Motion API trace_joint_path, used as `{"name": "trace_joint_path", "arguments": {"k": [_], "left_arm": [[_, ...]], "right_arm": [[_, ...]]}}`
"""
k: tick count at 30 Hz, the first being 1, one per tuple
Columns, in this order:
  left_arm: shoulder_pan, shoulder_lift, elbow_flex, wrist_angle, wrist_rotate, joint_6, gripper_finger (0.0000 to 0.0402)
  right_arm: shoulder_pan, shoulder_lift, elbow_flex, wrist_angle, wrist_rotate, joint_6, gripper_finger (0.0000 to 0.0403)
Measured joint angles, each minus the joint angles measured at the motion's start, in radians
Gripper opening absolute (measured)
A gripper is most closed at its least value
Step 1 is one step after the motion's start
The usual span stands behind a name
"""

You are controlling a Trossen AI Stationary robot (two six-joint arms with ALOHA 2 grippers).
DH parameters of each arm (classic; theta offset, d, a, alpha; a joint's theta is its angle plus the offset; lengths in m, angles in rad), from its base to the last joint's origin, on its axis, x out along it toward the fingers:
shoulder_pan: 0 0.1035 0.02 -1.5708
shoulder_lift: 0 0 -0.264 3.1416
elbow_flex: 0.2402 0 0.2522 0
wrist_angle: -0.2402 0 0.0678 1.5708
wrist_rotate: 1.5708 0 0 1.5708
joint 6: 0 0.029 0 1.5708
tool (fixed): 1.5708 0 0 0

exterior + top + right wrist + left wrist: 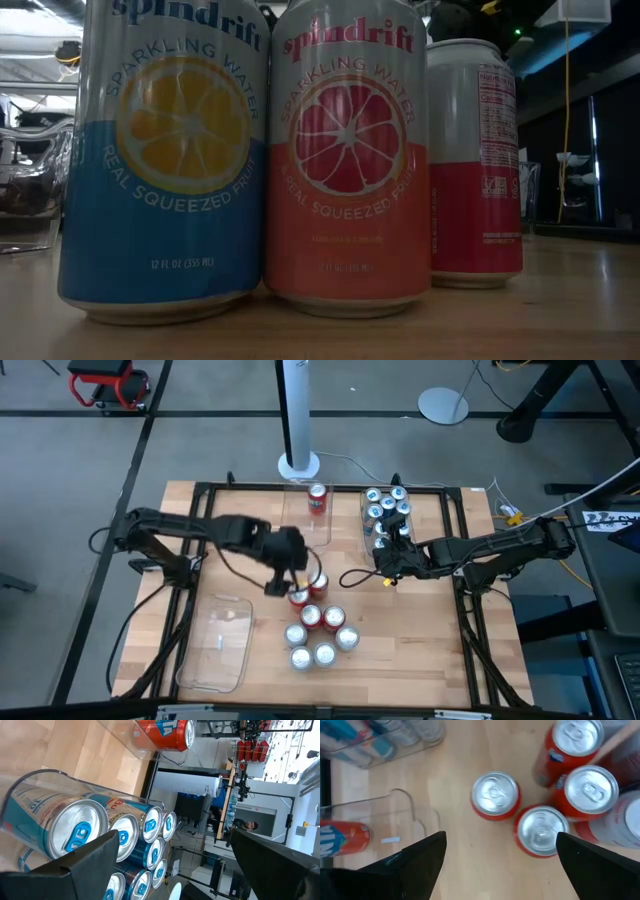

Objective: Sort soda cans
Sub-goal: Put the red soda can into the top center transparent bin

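Note:
Several loose soda cans [320,630] stand upright in a cluster near the table's middle front; in the low view a blue can [165,160] and two red ones [345,160] show close up. My left gripper [296,580] hangs open above the cluster's far end, over red cans [541,830] with silver tops, touching none. One red can [318,498] stands in a clear tray at the far middle. Several blue cans [80,830] fill another clear tray [387,510] at the far right. My right gripper [170,870] waits open above the near part of that tray.
An empty clear tray [215,640] lies at the near left. A black frame [200,490] runs round the table's edges. A white pole on a round base [298,460] stands behind the far edge. Bare wood lies at the near right.

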State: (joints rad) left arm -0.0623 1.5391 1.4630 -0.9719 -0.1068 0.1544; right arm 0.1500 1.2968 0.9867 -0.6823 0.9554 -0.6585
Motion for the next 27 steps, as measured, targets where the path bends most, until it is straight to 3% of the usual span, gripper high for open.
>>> {"name": "trace_joint_path", "arguments": {"k": [9,27], "left_arm": [[-0.145,0.006,-0.108,0.138,-0.02,0.009,0.0363],[-0.152,0.026,-0.24,0.294,-0.005,-0.042,0.0363]], "right_arm": [[0.0,0.0,0.0,0.001,0.0,0.006,0.038],[0.0,0.0,0.0,0.004,0.001,0.006,0.038]]}}
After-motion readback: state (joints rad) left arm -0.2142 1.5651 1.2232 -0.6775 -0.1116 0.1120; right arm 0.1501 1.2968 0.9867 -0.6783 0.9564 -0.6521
